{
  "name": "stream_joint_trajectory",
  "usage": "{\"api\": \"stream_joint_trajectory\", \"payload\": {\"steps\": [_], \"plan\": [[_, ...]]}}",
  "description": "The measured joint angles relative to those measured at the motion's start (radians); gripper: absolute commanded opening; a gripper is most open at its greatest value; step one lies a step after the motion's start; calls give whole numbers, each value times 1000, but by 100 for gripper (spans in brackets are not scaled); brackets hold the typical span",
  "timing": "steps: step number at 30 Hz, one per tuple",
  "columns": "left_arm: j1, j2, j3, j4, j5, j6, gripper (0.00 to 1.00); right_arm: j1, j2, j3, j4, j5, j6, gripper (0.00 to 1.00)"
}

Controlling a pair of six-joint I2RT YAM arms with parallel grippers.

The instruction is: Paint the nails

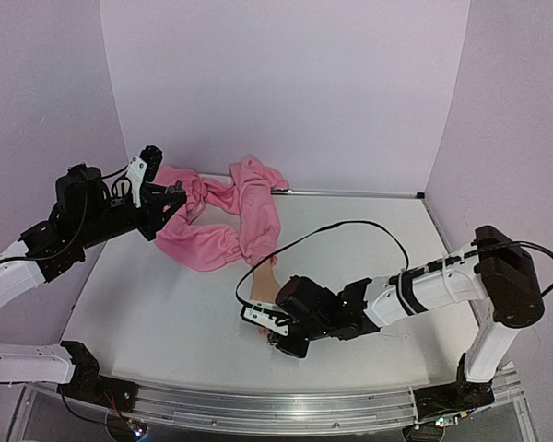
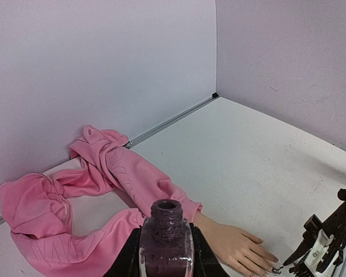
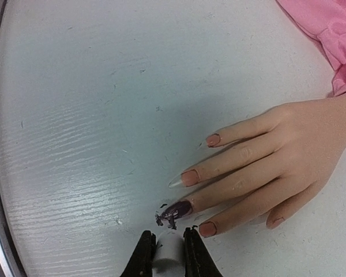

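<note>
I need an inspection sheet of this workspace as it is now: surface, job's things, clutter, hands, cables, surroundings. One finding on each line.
Surface: white table; dark polish specks beside the dark nail.
Job's things: mannequin hand lies palm down, in a pink sleeve; other nails skin-toned; polish bottle uncapped.
Clutter: nothing seen.
Hands: left hand shut on the polish bottle, at the far left; right hand shut on a white brush handle, at the dark nail.
Cables: black cable loops over the right arm.
Surroundings: lilac walls.
</note>
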Motion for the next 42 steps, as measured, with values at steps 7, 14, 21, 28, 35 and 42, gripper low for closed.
{"api": "stream_joint_trajectory", "payload": {"steps": [7,14,21,28,35,42], "plan": [[0,0,0,0,0,0,0,2,-19,-15,0,2,0,0],[0,0,0,0,0,0,0,2,-45,-23,15,0,-3,0],[0,0,0,0,0,0,0,2,-44,-23,24,4,-4,0],[0,0,0,0,0,0,0,2,-32,-20,29,21,-5,0],[0,0,0,0,0,0,0,2,-21,-18,33,29,-5,0],[0,0,0,0,0,0,0,2,-19,-17,34,31,-8,0]]}}
